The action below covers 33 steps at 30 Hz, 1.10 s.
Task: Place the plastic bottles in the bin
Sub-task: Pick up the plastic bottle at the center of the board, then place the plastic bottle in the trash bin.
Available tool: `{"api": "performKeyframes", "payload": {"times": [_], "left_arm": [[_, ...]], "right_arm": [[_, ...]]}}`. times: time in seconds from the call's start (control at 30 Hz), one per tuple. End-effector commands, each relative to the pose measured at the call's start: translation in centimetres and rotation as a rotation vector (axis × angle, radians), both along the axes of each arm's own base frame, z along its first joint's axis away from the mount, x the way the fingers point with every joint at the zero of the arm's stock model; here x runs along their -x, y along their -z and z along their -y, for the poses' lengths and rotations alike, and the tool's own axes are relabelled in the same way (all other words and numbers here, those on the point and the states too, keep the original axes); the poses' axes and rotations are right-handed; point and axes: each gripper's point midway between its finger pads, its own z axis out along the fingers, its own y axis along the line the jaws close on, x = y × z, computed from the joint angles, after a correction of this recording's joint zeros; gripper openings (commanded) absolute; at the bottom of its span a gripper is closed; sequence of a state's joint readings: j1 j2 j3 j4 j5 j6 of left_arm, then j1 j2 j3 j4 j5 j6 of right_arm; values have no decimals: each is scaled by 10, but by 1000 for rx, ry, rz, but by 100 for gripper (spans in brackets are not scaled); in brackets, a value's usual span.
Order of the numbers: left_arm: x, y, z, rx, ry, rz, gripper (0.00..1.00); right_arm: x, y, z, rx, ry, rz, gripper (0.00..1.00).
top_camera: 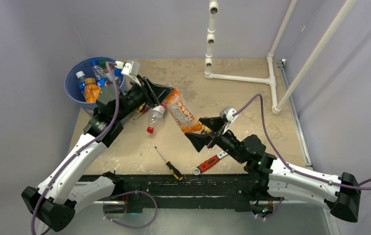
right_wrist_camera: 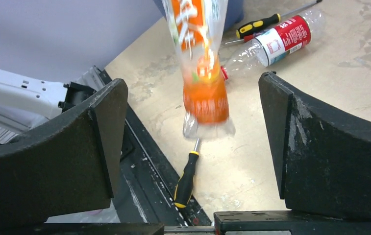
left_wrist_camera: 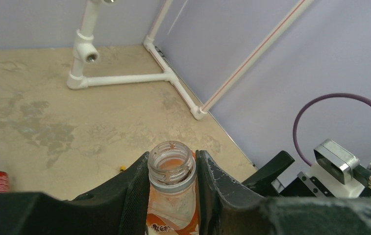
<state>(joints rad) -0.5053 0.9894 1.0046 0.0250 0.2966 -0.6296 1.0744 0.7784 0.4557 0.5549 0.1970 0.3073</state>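
An uncapped, orange-labelled bottle [top_camera: 183, 113] hangs slanted over the middle of the table. My left gripper [top_camera: 166, 96] is shut on its neck; in the left wrist view the open mouth [left_wrist_camera: 172, 164] sits pinched between both fingers. My right gripper [top_camera: 204, 130] stands open with the bottle's base [right_wrist_camera: 205, 98] between its jaws, touching neither. A clear bottle with a red cap and label [top_camera: 155, 116] lies on the table below my left gripper. The blue bin [top_camera: 74, 88] at the back left holds several bottles.
A black-and-yellow screwdriver [top_camera: 168, 164] and a red-handled wrench [top_camera: 208, 164] lie near the front edge. Another screwdriver [right_wrist_camera: 259, 24] lies by the red-label bottle [right_wrist_camera: 276, 41]. A white pipe frame [top_camera: 242, 78] stands at the back right.
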Motion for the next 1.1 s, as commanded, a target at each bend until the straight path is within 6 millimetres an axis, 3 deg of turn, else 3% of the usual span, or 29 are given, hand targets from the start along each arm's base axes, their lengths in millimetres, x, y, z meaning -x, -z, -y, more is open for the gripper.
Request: {"api": "performKeyframes", "payload": {"times": [0.0,0.3,0.43,0.53,0.63,0.8,0.97,1.07], "left_arm": [[1,-61,-31,-28,-147,165,0],[-4,-124,-83,-107,-408,297,0],[6,-156,-129,-173,-603,371,0],[14,-171,-176,-243,-814,389,0],[18,-171,-220,-363,-1040,374,0],[19,-163,-258,-457,-1298,399,0],[11,-166,-264,-450,-1400,400,0],[-2,-155,-264,-506,-1440,349,0]], "right_arm": [[1,-36,12,-74,25,9,99],[11,-57,25,-93,13,24,99],[12,-56,31,-93,22,21,99],[12,-46,33,-84,30,5,99],[13,-35,30,-75,17,-9,99],[10,-25,25,-56,18,-19,99],[7,-18,22,-40,26,-28,99],[7,-16,23,-40,28,-30,99]]}}
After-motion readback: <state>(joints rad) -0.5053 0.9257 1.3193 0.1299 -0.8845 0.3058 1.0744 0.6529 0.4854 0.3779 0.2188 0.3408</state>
